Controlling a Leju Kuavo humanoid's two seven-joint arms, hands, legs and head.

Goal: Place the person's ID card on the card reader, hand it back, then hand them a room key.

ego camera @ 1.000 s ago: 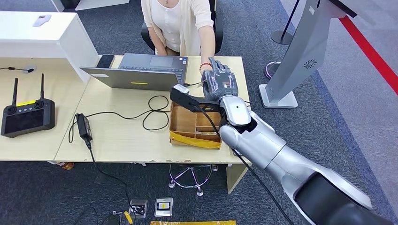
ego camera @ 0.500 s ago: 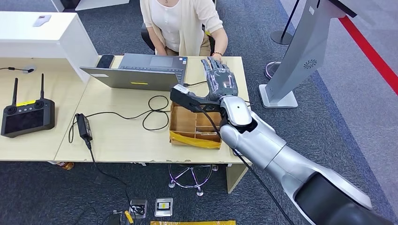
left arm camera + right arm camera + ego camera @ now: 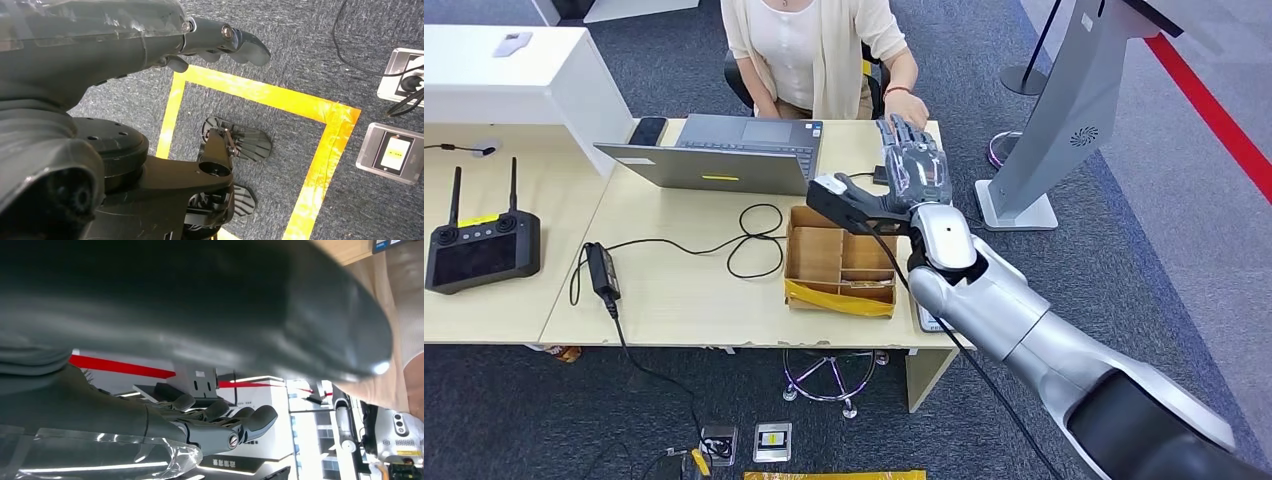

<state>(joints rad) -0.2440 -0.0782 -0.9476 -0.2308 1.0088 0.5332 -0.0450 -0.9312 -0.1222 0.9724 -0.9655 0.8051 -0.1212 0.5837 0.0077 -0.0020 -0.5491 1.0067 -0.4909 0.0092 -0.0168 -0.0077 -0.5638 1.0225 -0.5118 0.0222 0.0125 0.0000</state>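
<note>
One grey right hand (image 3: 914, 172), fingers spread and empty, hovers beyond one brown compartmented cardboard box (image 3: 839, 262), near one person's hand (image 3: 908, 108); left hand (image 3: 220, 42) hangs, fingers loosely apart.

A light wooden desk (image 3: 684, 290) is set on dark grey carpet (image 3: 1144, 250); a white counter (image 3: 514, 75) adjoins it, and a red floor stripe (image 3: 1214, 110) is seen beyond.

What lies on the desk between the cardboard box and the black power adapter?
In the head view, a looped black cable lies on bare desk between the cardboard box and the power adapter.
</note>
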